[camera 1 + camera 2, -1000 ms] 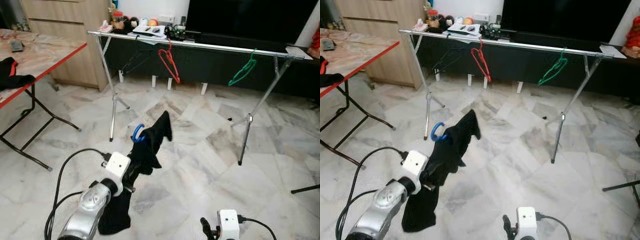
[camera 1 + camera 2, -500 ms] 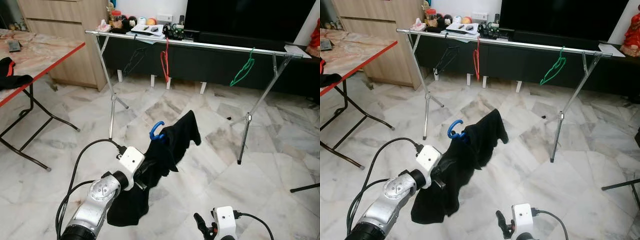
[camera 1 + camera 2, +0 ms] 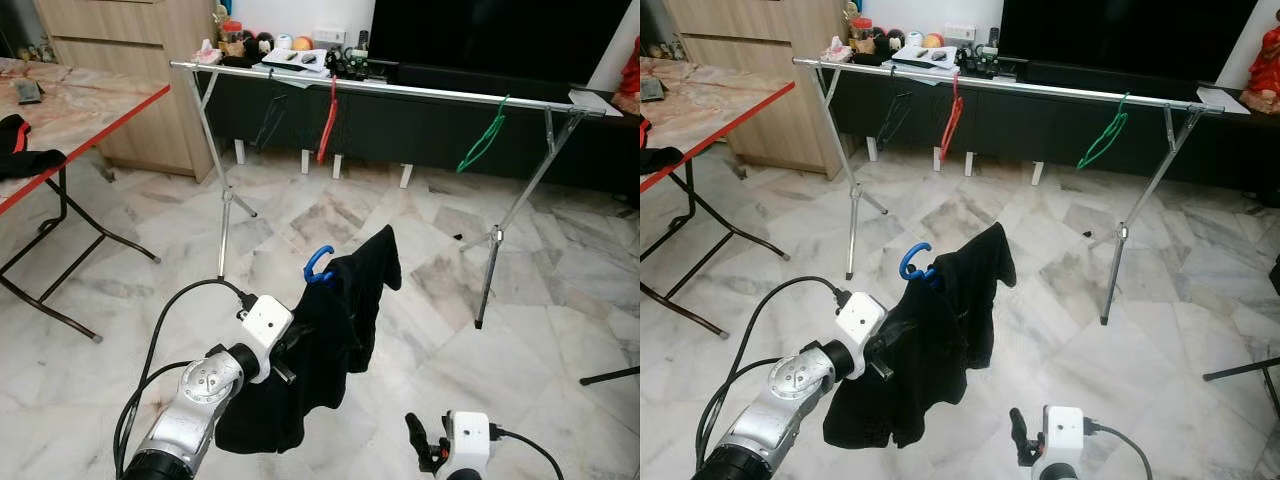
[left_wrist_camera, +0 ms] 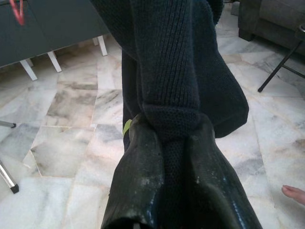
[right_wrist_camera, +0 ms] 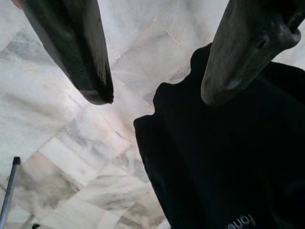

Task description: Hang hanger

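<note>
A black knitted garment (image 3: 340,320) hangs on a blue hanger whose hook (image 3: 318,262) sticks up above it. My left gripper (image 4: 174,131) is shut on the garment at the hanger, held out low in front of me over the floor, well short of the silver clothes rail (image 3: 400,90). A red hanger (image 3: 326,120), a green hanger (image 3: 482,135) and a black hanger (image 3: 268,118) hang on that rail. Low at the near right, my right gripper (image 5: 157,90) is open with nothing between its fingers; the garment's hem (image 5: 228,167) lies beyond them.
A red-edged folding table (image 3: 80,110) with dark clothes on it stands at the left. Behind the rail are a wooden cabinet (image 3: 130,60) and a dark TV console. A black stand leg (image 3: 610,378) lies on the marble floor at the right. A person's bare toes show.
The left arm has carried the hanger and garment to the right and a little toward the rail. The red hanger on the rail has turned edge-on. The camera shifted slightly.
</note>
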Tool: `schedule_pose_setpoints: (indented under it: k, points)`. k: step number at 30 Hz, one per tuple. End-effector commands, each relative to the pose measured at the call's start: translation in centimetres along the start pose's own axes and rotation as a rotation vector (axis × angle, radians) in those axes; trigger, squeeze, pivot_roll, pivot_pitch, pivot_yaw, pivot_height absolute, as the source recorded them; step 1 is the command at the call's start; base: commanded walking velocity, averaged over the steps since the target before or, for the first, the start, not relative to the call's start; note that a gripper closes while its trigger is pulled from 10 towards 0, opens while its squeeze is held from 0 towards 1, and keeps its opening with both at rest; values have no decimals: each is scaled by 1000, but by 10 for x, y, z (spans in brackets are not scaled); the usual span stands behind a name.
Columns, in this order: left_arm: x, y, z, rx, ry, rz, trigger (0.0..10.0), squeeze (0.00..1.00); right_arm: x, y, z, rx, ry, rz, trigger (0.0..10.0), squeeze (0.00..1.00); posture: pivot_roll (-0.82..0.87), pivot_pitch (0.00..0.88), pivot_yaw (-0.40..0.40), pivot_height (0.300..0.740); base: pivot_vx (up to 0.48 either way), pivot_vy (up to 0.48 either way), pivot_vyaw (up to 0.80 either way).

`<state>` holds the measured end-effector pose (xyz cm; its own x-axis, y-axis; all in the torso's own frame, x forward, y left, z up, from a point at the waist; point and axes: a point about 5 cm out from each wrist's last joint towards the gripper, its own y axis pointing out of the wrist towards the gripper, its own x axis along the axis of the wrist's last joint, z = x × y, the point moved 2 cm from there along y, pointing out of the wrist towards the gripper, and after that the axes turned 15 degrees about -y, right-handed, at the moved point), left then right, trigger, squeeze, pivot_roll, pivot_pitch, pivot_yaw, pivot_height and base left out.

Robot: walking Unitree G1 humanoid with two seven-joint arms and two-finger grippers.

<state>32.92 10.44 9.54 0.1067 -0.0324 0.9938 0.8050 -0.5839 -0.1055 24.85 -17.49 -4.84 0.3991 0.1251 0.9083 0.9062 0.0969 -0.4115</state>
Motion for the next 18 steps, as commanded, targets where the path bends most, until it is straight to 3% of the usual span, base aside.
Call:
schedule_pose_setpoints:
  k: [1, 3, 4, 6, 8, 11, 15, 16, 18]
  points:
    - [8, 4, -4, -29, 30, -26, 10000, 0, 58, 24, -19, -38, -1, -176, 10000, 0, 75, 63, -66, 740, 0, 0, 0]
    - [8, 4, -4, -29, 30, -26, 10000, 0, 143, 44, -38, -59, -25, -405, 10000, 0, 74, 61, -68, 740, 0, 0, 0]
    - [8, 4, -5, -29, 29, -26, 10000, 0, 167, 45, -42, -64, -36, -471, 10000, 0, 74, 59, -69, 740, 0, 0, 0]
    - [7, 4, -5, -30, 30, -27, 10000, 0, 172, 42, -48, -129, -57, -499, 10000, 0, 76, 57, -71, 740, 0, 0, 0]
    - [7, 4, -6, -31, 30, -27, 10000, 0, 173, 38, -65, -265, -35, -500, 10000, 0, 76, 54, -71, 740, 0, 0, 0]
    - [7, 4, -6, -31, 30, -27, 10000, 0, 172, 37, -68, -281, -21, -497, 10000, 0, 76, 51, -71, 740, 0, 0, 0]
    - [5, 3, -6, -27, 30, -25, 10000, 0, 163, 41, -63, -166, -12, -447, 10000, 0, 73, 44, -73, 740, 0, 0, 0]
    - [5, 2, -5, -25, 33, -24, 10000, 0, 158, 43, -52, -56, -59, -417, 10000, 0, 75, 42, -73, 740, 0, 0, 0]
    - [5, 1, -5, -25, 33, -23, 10000, 0, 154, 44, -44, 11, -87, -401, 10000, 0, 75, 40, -73, 740, 0, 0, 0]
